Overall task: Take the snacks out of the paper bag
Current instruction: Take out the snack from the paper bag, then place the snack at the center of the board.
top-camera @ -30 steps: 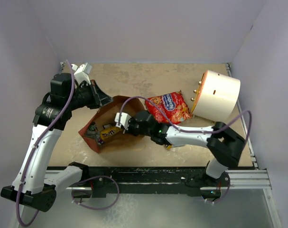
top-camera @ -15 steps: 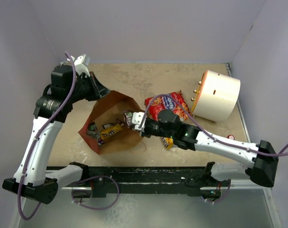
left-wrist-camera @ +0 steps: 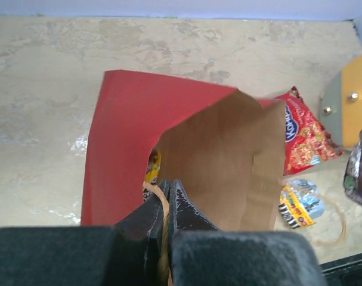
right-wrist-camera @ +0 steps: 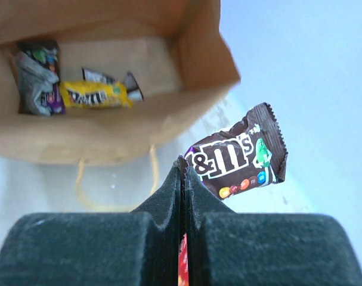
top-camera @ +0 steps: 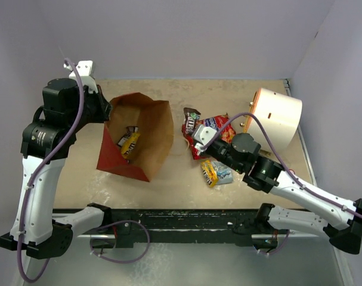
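Three out, several left: roughly midway by my judgement. Two snacks lie on the desk [top-camera: 169, 98], one is in the grip clear of the bag, and at least three small ones remain inside.
Paper bag [top-camera: 151, 131]: red outside, kraft brown inside. It sits tilted on the left half of the desk, its mouth gaping wide and creased.
White cylinder [top-camera: 279, 122]: on its side at the far right, apart from the bag.
Left end effector [left-wrist-camera: 169, 196]: jaws together, clamped on the bag's rim, with a twisted handle [left-wrist-camera: 163, 205] caught between them.
Red packet [left-wrist-camera: 300, 137]: large and crinkly with blue-and-yellow print. It lies on the desk between bag and cylinder, partly under the right arm.
Right end effector [right-wrist-camera: 182, 170]: jaws together, pinching one corner of the brown packet [right-wrist-camera: 237, 155].
Brown packet, place: outside the bag, over the red packet's far-left end in the top view. Glossy, white lettering, serrated edges.
Silver-blue packet [top-camera: 215, 173]: on the desk just nearside of the red one, with a yellow end.
Yellow packet [right-wrist-camera: 94, 95]: at the bag's bottom.
Purple and silver wrappers [right-wrist-camera: 34, 83]: crumpled beside it, count unclear.
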### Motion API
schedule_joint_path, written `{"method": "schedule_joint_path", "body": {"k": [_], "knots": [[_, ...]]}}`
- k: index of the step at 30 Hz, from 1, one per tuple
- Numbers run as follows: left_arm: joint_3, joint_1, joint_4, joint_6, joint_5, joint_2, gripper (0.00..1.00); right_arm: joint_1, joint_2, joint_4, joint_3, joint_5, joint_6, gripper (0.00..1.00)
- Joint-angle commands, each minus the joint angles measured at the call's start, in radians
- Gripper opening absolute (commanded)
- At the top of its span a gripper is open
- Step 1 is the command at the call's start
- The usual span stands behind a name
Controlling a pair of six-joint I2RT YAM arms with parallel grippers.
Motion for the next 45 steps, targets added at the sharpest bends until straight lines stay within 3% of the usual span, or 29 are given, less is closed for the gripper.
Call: {"method": "schedule_joint_path", "body": {"k": [1, 4, 11, 17, 22, 28, 31, 33, 34, 37, 39, 45], "knots": [[0.028, -0.002, 0.045, 0.104, 0.009, -0.002, 0.0, -0.038, -0.052, -0.049, -0.088, -0.037, 0.077, 0.0], [-0.008, -0.002, 0.075, 0.132, 0.096, -0.001, 0.0, -0.038, -0.093, -0.074, -0.172, -0.091, 0.172, 0.0], [-0.055, -0.004, 0.055, 0.164, 0.118, 0.032, 0.0, -0.038, -0.262, 0.122, -0.359, -0.168, 0.411, 0.0], [0.004, -0.004, 0.019, 0.14, -0.082, 0.027, 0.0, -0.038, -0.142, 0.073, -0.402, -0.177, 0.409, 0.0], [0.061, -0.003, -0.03, 0.121, -0.219, 0.032, 0.0, -0.036, 0.039, 0.172, -0.381, -0.166, 0.373, 0.0], [0.043, -0.004, -0.043, 0.139, -0.305, -0.014, 0.0, -0.037, 0.26, 0.039, -0.304, -0.091, 0.583, 0.0], [0.021, -0.004, -0.034, 0.168, -0.326, -0.039, 0.0, -0.038, 0.26, 0.034, -0.33, -0.059, 0.655, 0.0], [0.01, -0.006, -0.033, 0.185, -0.327, -0.046, 0.0, -0.039, 0.231, 0.031, -0.363, 0.049, 0.75, 0.0], [0.005, -0.009, -0.031, 0.197, -0.327, -0.048, 0.0, -0.039, 0.213, 0.011, -0.365, 0.084, 0.777, 0.03], [-0.01, -0.031, -0.022, 0.258, -0.353, -0.059, 0.0, -0.038, 0.17, -0.118, -0.346, 0.207, 0.908, 0.38], [-0.025, -0.061, -0.01, 0.326, -0.392, -0.072, 0.0, -0.039, 0.128, -0.17, -0.342, 0.23, 0.947, 0.53], [-0.071, -0.166, 0.01, 0.525, -0.412, -0.111, 0.0, -0.038, -0.053, -0.15, -0.352, 0.199, 0.845, 0.64]]}}
